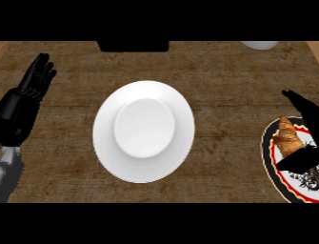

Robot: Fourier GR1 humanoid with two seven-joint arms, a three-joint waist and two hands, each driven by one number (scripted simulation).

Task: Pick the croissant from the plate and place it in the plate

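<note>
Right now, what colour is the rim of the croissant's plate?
Black rim with a red inner ring, head view.

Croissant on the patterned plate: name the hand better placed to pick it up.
Right. The right hand is open just above the croissant on the patterned plate; the left hand rests open at the far left edge.

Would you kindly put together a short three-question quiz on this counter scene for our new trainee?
1. True or false: the croissant already lies on the white plate.
2. Which hand is over the patterned plate: (a) left, (b) right?
3. Fill in: the left hand rests near the view's ____ edge, fingers up.

Key: 1. False; it lies on the patterned plate, with the right hand beside it. 2. b. 3. left.
</note>
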